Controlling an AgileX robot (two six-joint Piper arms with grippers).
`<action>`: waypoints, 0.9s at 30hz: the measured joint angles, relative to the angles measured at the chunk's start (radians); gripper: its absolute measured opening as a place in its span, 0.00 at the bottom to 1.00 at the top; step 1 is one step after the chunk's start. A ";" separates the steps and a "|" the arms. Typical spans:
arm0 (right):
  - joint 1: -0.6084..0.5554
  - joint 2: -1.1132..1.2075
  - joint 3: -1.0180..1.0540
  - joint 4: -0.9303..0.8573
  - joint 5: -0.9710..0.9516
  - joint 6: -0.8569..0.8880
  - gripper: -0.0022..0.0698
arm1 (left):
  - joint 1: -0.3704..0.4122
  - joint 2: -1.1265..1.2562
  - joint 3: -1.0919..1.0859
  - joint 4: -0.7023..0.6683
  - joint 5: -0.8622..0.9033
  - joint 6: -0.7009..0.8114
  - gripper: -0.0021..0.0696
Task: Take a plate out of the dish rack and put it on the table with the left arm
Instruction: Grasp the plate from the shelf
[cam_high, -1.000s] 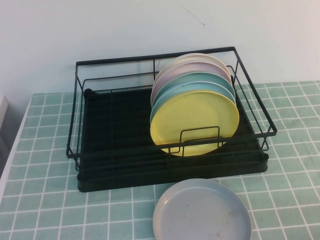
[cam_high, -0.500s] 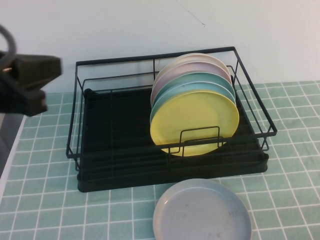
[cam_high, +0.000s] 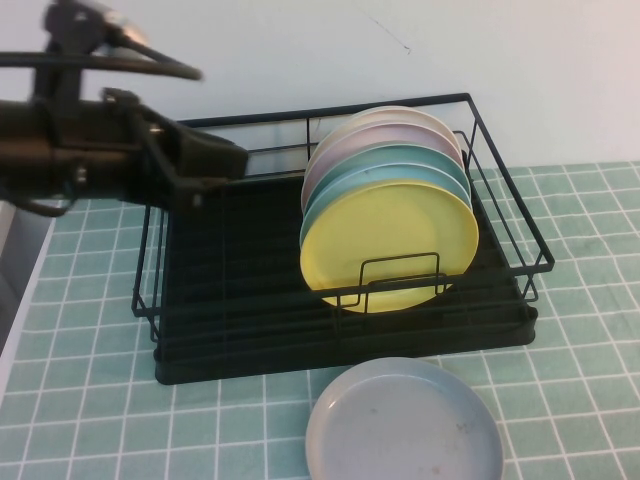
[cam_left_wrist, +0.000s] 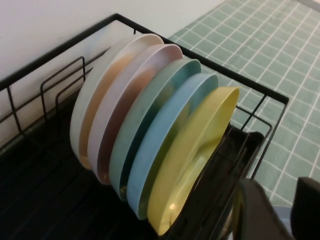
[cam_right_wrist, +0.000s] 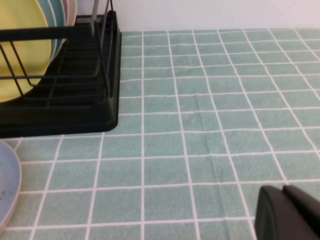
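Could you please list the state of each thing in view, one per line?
Yellow plate: upright in rack, frontmost, untouched.
Other plates: upright behind it.
Grey plate: flat on table.
Rack: on table, left half bare.
Left gripper: above rack's left side, holding nothing.
Right gripper: low over table, right of rack, holding nothing.

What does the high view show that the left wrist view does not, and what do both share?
Only the high view: part of the left arm, its left end effector over the dish rack's left side, and most of the grey plate on the table. Only the left wrist view: the plates edge-on, each rim separate. Both: the yellow plate at the front of the stack. The right end effector appears in neither.
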 joint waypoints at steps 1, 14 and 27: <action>0.000 0.000 0.000 0.000 0.000 0.000 0.03 | -0.018 0.017 -0.012 0.017 -0.009 0.000 0.27; 0.000 0.000 0.000 0.000 0.000 0.000 0.03 | -0.332 0.154 -0.076 0.363 -0.350 0.000 0.55; 0.000 0.000 0.000 0.000 0.000 0.000 0.03 | -0.367 0.321 -0.082 0.367 -0.567 -0.064 0.56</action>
